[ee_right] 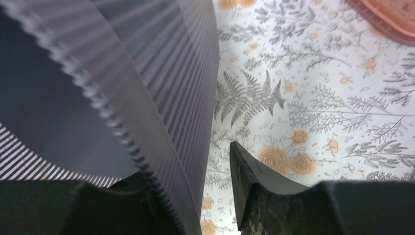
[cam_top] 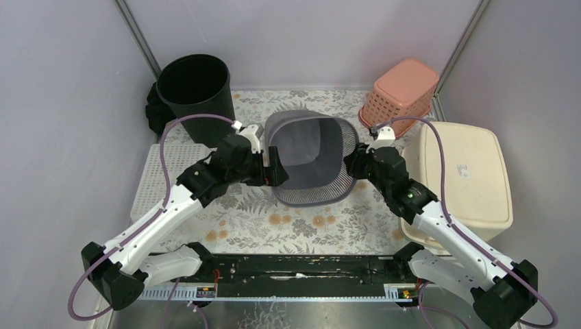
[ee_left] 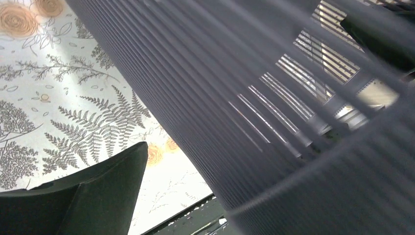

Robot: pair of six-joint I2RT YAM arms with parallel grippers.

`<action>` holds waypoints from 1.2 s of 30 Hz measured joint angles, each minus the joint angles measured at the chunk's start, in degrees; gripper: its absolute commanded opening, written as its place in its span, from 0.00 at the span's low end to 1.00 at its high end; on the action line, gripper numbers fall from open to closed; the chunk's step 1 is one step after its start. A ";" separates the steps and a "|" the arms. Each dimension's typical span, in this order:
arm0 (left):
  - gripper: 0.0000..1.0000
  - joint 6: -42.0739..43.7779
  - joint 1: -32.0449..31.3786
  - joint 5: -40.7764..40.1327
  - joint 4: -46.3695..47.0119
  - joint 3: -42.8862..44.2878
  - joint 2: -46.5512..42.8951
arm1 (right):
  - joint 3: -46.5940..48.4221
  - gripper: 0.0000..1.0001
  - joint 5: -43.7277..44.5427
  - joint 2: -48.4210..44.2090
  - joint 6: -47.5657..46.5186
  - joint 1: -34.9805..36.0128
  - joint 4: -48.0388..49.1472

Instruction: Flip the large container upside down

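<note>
Grey basket (cam_top: 310, 159): sitting at the middle of the desk, a little toward the far edge, tipping with its mouth facing up and toward the near edge; not yet turning over.
Left gripper (cam_top: 274, 173): reaching to the basket's left rim with its jaws standing apart astride the wall. Flowered cloth (cam_top: 301, 226) is showing between the outer finger (ee_left: 93, 196) and the slats, so it is clamping nothing.
Right gripper (cam_top: 353, 164): straddling the right rim likewise, jaws parted, the outer finger (ee_right: 266, 188) lying just beside the wall without touching.
Handling: looking light, thin-walled and springy (slatted plastic, I judge), so the sides are likely flexing under a pinch, and the smooth ribs may be slipping.
Hold: taking the two opposite rims, where the edge is looking stiffest, and rolling both wrists together.
Surroundings: a black bin (cam_top: 195, 86) standing at the far-left corner, a pink basket (cam_top: 401, 92) at the far-right corner, a cream box (cam_top: 466, 178) lying along the right edge.
</note>
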 measured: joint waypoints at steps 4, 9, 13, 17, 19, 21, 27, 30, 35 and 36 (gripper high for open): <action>0.90 -1.40 -1.05 -1.22 2.25 -4.61 -2.21 | 0.26 0.54 -2.19 1.16 0.00 0.15 -3.26; 0.94 -2.95 -1.90 -2.21 4.74 -9.90 -1.77 | 2.23 0.65 -4.48 3.06 0.22 0.15 -8.61; 0.96 -3.74 -2.25 -2.32 6.29 -13.14 -0.61 | 3.61 0.69 -6.21 4.22 0.39 0.15 -12.59; 0.97 -4.20 -2.25 -2.32 6.91 -15.72 0.07 | 3.63 0.70 -8.39 3.89 0.90 0.13 -15.58; 0.98 -4.61 -2.25 -2.29 6.91 -16.52 0.07 | 3.78 0.70 -10.25 3.32 1.07 0.15 -16.63; 0.99 -4.98 -2.25 -2.27 6.91 -16.59 -0.22 | 4.35 0.70 -12.41 2.49 1.07 0.15 -17.86; 1.00 -6.23 -2.27 -2.67 6.23 -16.59 -5.20 | 7.30 0.69 -20.13 -0.31 0.81 0.15 -19.10; 1.00 -7.65 -2.27 -2.73 6.08 -16.59 -8.57 | 9.03 0.68 -23.87 -0.55 0.35 0.15 -19.04; 1.00 -9.68 -2.27 -4.31 6.32 -17.59 -11.52 | 9.90 0.65 -27.80 -0.28 0.17 0.15 -18.43; 1.00 -10.45 -2.27 -4.96 6.38 -18.16 -11.85 | 9.90 0.64 -28.72 -0.09 0.48 0.15 -18.18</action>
